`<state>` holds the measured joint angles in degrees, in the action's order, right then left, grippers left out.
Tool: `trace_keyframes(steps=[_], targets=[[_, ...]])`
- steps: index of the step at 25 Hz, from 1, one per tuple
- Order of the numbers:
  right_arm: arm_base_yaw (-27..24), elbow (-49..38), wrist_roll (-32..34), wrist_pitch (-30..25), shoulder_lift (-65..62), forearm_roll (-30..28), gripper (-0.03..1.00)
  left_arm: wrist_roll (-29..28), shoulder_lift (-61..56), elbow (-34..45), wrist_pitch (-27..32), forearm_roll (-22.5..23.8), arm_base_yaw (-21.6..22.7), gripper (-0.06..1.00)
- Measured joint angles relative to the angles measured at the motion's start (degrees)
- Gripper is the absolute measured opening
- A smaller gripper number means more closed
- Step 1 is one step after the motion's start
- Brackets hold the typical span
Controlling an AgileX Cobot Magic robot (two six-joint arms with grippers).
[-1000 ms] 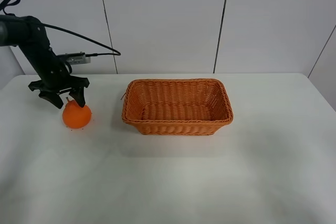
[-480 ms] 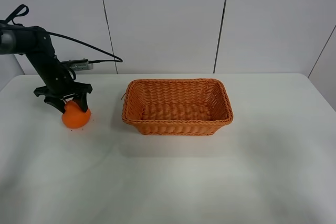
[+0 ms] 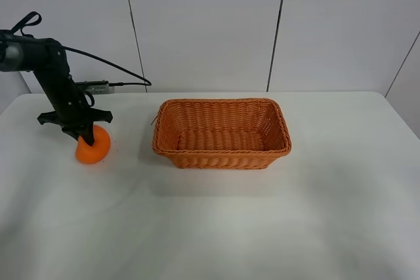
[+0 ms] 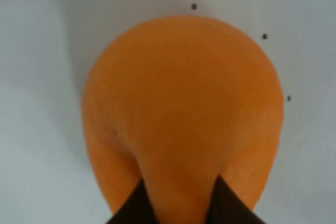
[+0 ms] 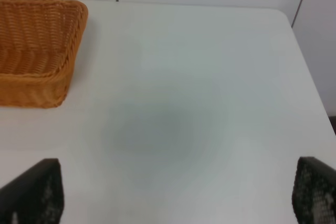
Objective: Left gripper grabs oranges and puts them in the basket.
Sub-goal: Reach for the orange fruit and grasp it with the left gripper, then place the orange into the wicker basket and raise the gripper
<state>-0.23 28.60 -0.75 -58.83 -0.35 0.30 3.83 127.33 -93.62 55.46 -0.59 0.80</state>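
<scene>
Left gripper [image 3: 80,133]: lowered onto the top of the orange [image 3: 92,150] at the left end of the table [image 3: 262,227], with its dark arm [image 3: 49,73] slanting up and away to the left.
Left fingers [image 4: 131,209]: in the left wrist view two dark tips sit on either side of the fruit's narrow knobbed top and look to be touching the skin. They are squeezing it.
Orange: on the tabletop under the gripper, well apart from the basket [image 3: 222,159] and outside it. It fills most of the left wrist view [image 4: 184,108], smooth and bright, with the knob pointing toward the bottom of the frame.
Basket: woven, orange-brown and rectangular, standing upright near the middle of the table to the right of the fruit. One corner of it shows in the right wrist view [image 5: 26,87].
Right gripper [image 5: 173,198]: seen only in its own wrist view. Its two dark fingertips [image 5: 31,192] are spread far apart at the frame's corners, with bare white table between them and nothing held.
Cable [image 3: 111,67]: black, looping out from the left arm and back to it.
Specks [image 4: 264,36]: three tiny dark dots on the white surface just beside the fruit.
Backdrop: pale wall panels [image 3: 203,24] with thin dark seams.
</scene>
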Motion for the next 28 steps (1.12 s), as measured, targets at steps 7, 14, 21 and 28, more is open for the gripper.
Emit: trace_keyframes(steps=[7,14,21,28], targets=[[0.00,0.00,0.00,0.00,0.00,0.00,0.69,-0.61,-5.41,-3.79,4.90,0.59,0.00,0.19],[0.00,0.00,0.00,0.00,0.00,0.00,0.69,-1.83,-10.81,-11.43,11.59,0.59,-1.08,0.19],[0.00,0.00,0.00,0.00,0.00,0.00,0.69,-2.23,-10.75,-18.84,12.64,0.59,-9.90,0.19],[0.00,0.00,0.00,0.00,0.00,0.00,0.69,-3.83,-10.63,-20.54,12.09,0.59,-21.74,0.19]])
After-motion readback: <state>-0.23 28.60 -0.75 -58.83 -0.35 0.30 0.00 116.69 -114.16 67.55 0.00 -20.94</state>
